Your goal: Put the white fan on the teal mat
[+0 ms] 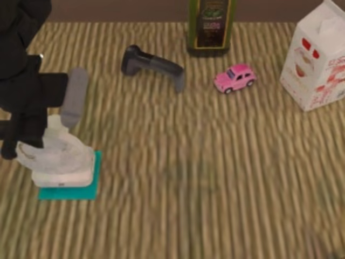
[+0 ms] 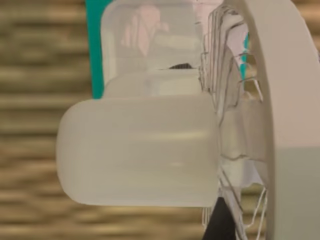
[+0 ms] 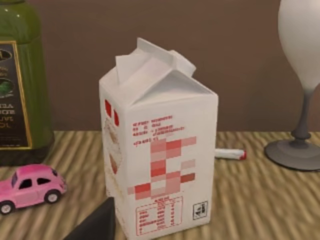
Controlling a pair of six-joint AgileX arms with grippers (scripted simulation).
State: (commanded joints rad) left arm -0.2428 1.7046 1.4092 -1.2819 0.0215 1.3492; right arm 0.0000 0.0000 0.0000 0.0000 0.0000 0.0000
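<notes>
The white fan [image 1: 60,156] stands at the left side of the desk [image 1: 215,178], its squarish base resting on the teal mat [image 1: 96,181], with teal showing along the base's near edge and its right edge. The left tool [image 1: 21,143] sits right against the fan's head on the side away from the mat's exposed right strip; whether it is clamped on the fan or parted I cannot tell, since the top view shows only dark arm against pale plastic and the left wrist view is filled by the fan's rounded motor knob [image 2: 140,150] and grille, with a sliver of mat [image 2: 93,45] behind. The step in hand looks like the set-down and release. To do it well, the base should sit flat and wholly within the mat before the tool lets go, so a small check that no edge overhangs on the hidden side is worthwhile. The release should be slow and even, then the tool should back straight away from the head and clear the grille, because a sideways drag could tip the top-heavy fan or slide the thin mat. The right arm is parked off by the milk carton [image 3: 160,145], well apart from the mat.
</notes>
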